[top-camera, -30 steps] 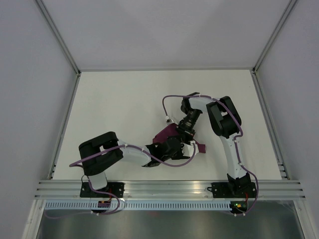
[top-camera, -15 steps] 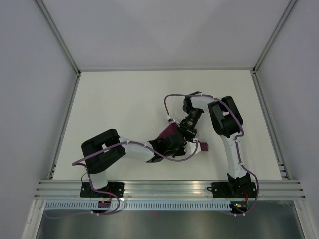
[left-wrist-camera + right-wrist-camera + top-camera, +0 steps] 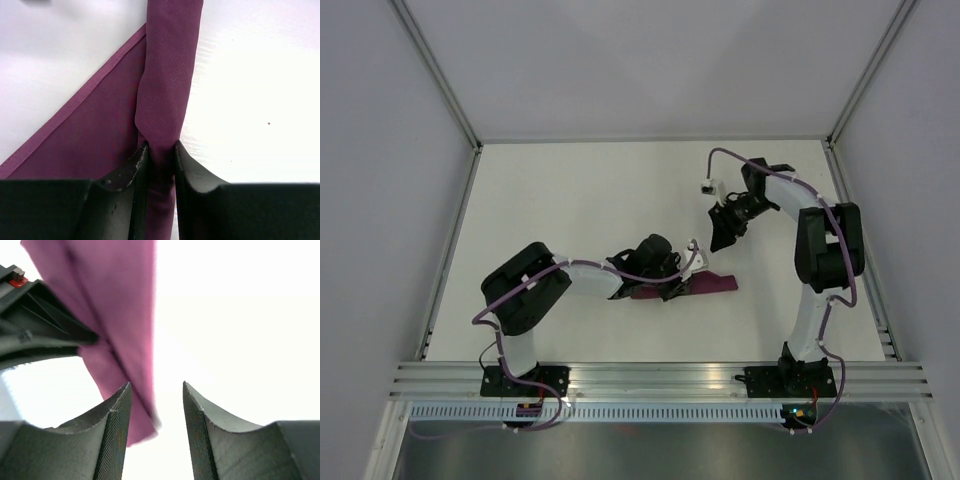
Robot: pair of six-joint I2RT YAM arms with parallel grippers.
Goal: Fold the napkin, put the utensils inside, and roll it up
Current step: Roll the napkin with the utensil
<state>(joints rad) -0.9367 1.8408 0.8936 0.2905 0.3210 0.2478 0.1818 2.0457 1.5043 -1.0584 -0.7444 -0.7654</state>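
Note:
The napkin point(image 3: 712, 285) lies on the table as a narrow magenta-purple roll just right of my left gripper point(image 3: 676, 283). In the left wrist view the roll point(image 3: 169, 75) runs straight away from the jaws, with a flat flap point(image 3: 90, 135) spreading to its left. My left gripper point(image 3: 160, 148) is shut on the middle of the roll. My right gripper point(image 3: 724, 234) is open and empty, above and behind the napkin, apart from it. In the right wrist view the napkin point(image 3: 122, 315) shows blurred beyond the open gripper point(image 3: 156, 390). The utensils are hidden.
The left arm's dark gripper body point(image 3: 40, 335) shows at the left of the right wrist view. White table point(image 3: 570, 200) with metal frame rails on both sides and an aluminium rail point(image 3: 660, 378) along the near edge.
My right gripper has let go and pulled back up and to the right, away from the napkin. My left gripper has turned in place, holding the napkin, which now lies as a long roll.

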